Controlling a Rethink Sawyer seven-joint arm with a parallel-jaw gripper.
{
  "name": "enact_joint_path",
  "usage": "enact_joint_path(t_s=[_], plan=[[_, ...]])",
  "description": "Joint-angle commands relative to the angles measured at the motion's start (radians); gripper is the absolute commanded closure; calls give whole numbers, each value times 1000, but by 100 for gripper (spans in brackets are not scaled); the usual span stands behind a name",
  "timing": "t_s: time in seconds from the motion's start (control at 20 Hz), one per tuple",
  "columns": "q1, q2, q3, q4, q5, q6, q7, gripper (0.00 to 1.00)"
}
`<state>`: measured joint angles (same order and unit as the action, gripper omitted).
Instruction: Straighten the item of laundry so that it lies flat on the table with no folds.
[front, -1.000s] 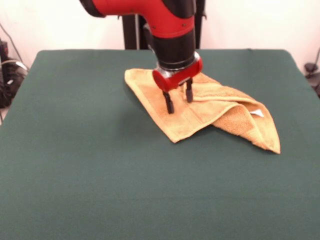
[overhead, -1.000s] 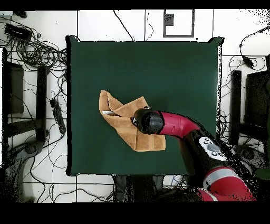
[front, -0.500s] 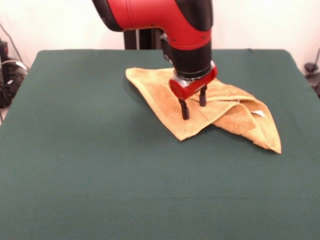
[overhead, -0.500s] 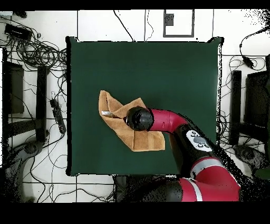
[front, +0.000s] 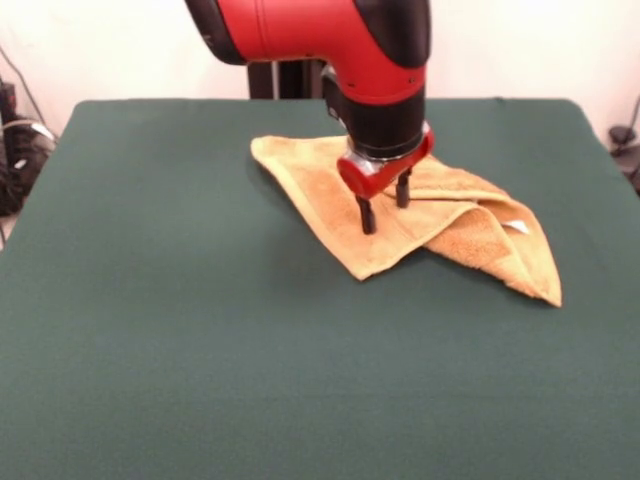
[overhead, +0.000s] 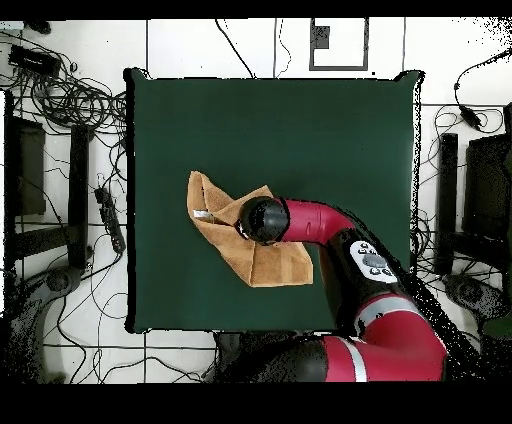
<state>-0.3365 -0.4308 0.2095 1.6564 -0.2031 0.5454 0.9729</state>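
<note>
Towel is the thing to straighten, and the pincer stands over its middle, its two black fingers fully apart and holding nothing. The tips look to be at the cloth or just above it; I cannot tell if they touch. The towel lies on the far half of the green surface, a little to the right in the front view, and it is not flat: one part is doubled over on the right side, with a small white tag showing on that fold, and a corner points toward the camera.

The risk, in my judgement, is that the fingers close on two layers together where the fold overlaps, so a pull would drag the whole bundle and not open it. A grip in the middle may also only lift a peak and make new creases. A weak pinch on the thick terry could slip.

Around the towel the surface carries nothing else. In the overhead view, cables and dark equipment lie on the floor beside the surface, well apart from the towel. Only the arm itself covers part of the cloth from above.
</note>
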Motion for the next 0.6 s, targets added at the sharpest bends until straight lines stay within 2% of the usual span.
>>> enact_joint_path(t_s=[0.05,0.15,0.35,0.6], plan=[[83,58,-51,-70,-13,380,104,0],[101,65,-77,-91,-28,459,106,0],[125,73,-114,-105,-53,537,126,0],[127,98,-142,-91,-67,518,152,0]])
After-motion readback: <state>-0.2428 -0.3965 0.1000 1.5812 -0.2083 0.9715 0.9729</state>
